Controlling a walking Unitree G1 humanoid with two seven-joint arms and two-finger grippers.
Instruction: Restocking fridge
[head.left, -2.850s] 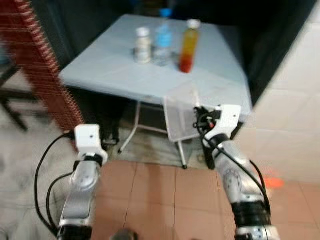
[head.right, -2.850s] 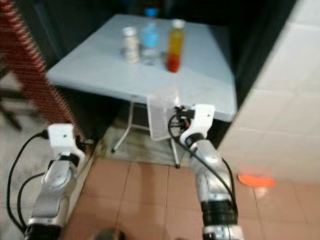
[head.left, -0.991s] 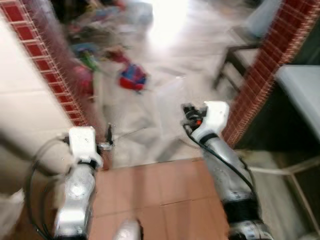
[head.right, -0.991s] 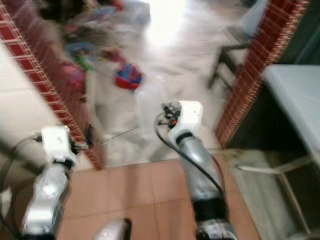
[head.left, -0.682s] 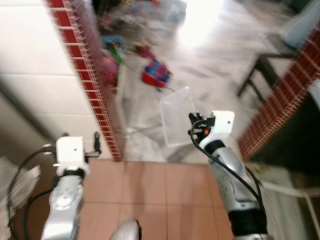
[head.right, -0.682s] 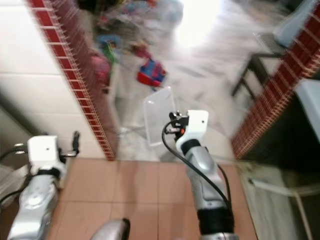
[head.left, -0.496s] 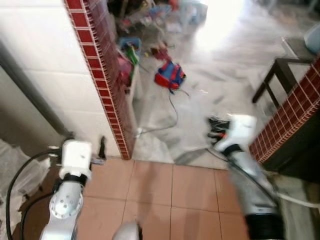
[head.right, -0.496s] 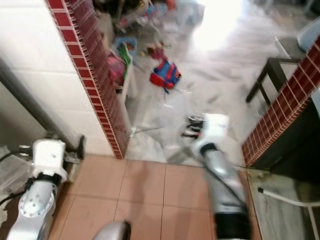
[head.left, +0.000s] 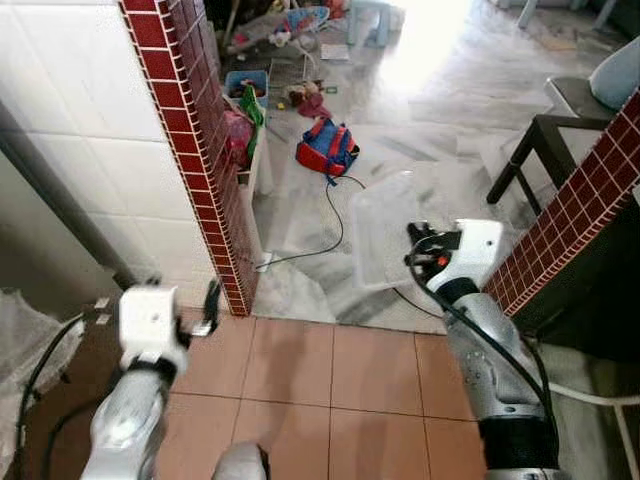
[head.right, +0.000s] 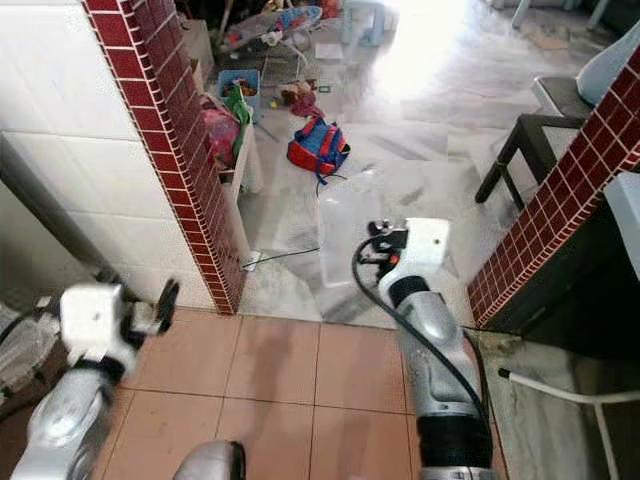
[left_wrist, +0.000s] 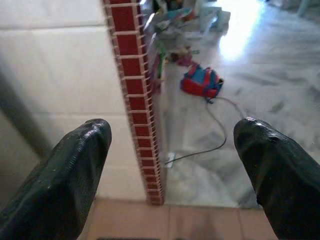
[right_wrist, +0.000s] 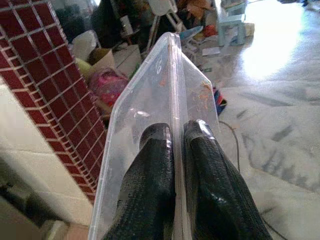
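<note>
Wall of white tile (head.left: 70, 110) at far left, edged by a column of red brick-pattern tile (head.left: 195, 130) ending where the terracotta floor tiles (head.left: 330, 380) meet grey marble floor (head.left: 440, 110). Left gripper (left_wrist: 172, 165) held forward at waist height near the column's foot, empty, its two black fingers (left_wrist: 65, 175) spread wide, the column and marble visible between them. Beyond the column: a heap of toys and boxes, a red-and-blue bag (head.left: 327, 148) on the marble, a dark cable (head.left: 325, 240) trailing from it. Right of centre, right gripper (right_wrist: 175, 165) raised ahead of the torso, forearm angled up and forward, fingers pressed together on the rim of a clear, shallow rectangular plastic tray (head.left: 385, 232). Tray stands on edge, long axis running up and away from the gripper, flat face toward the camera; only the right arm touches it, the left gripper being well apart. Far right: a second red-tiled wall edge (head.left: 575, 230), a dark low table (head.left: 545, 150) behind it. No fridge can be made out, so tray's destination cannot be placed; judgement: a carrying stage, the pinch on the thin rim being the likely weak point, since a tray held by one edge may swing or slip.
</note>
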